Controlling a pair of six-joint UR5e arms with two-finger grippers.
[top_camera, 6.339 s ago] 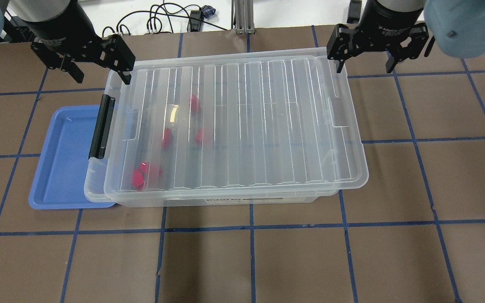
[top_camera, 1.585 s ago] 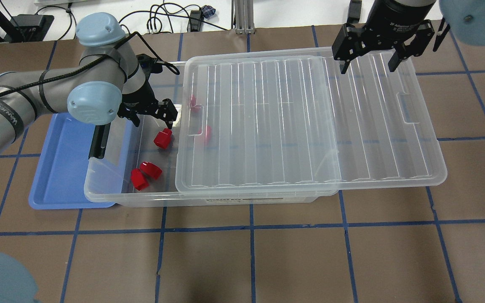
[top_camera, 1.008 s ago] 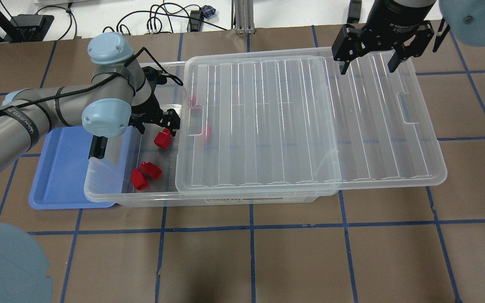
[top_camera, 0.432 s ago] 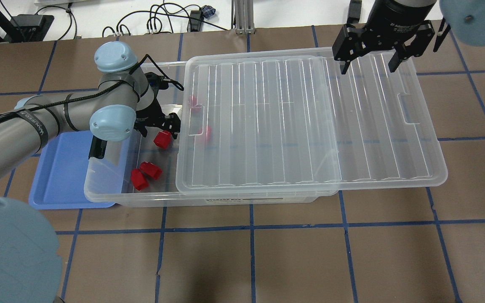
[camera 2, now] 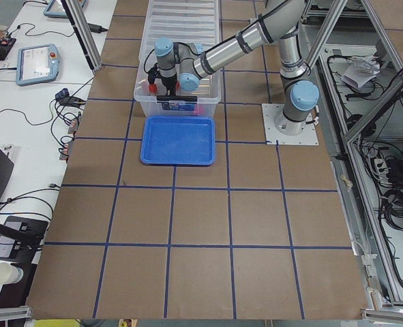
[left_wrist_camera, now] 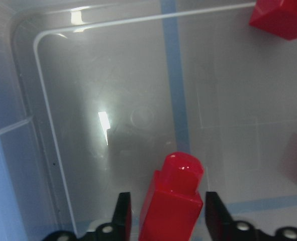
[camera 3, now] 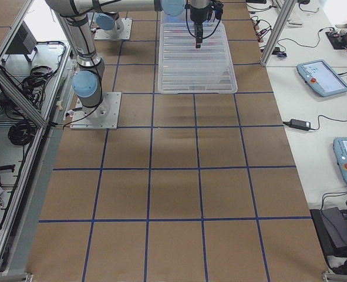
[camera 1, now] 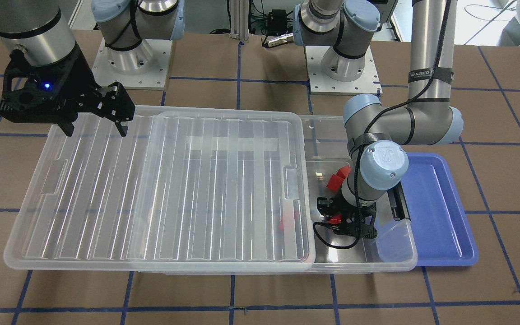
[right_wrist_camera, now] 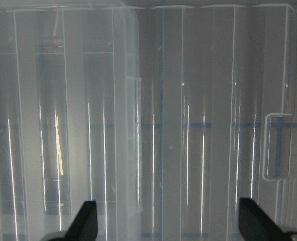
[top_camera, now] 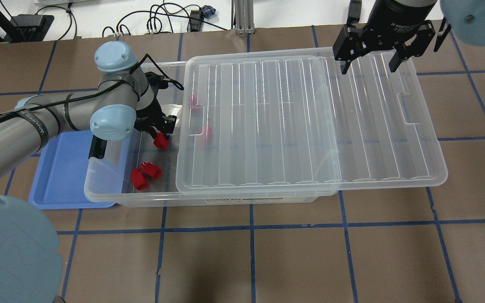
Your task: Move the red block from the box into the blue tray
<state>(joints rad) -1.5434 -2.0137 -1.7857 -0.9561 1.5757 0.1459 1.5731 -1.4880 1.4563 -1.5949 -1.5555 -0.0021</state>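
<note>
The red block [top_camera: 161,141] lies on the floor of the clear box [top_camera: 99,190], in its uncovered left end. My left gripper [top_camera: 161,134] reaches down into the box and is closing on the block. In the left wrist view the block [left_wrist_camera: 171,206] sits between the two fingers [left_wrist_camera: 122,213], with its faceted head pointing away from the camera. The blue tray [top_camera: 63,168] lies on the table beside the box's left end, partly under it. My right gripper [top_camera: 368,63] is open and empty above the far right corner of the lid [top_camera: 310,126].
The ribbed lid is slid to the right and overhangs the box's right end. A red two-lobed clump [top_camera: 145,174] lies near the box's front wall. Two more red pieces [top_camera: 206,131] show under the lid. The black latch handle [top_camera: 97,148] is on the box's left end.
The lid has been slid to the right and my left arm has come down into the box. In the last half second the left fingers have closed in on the red block.
</note>
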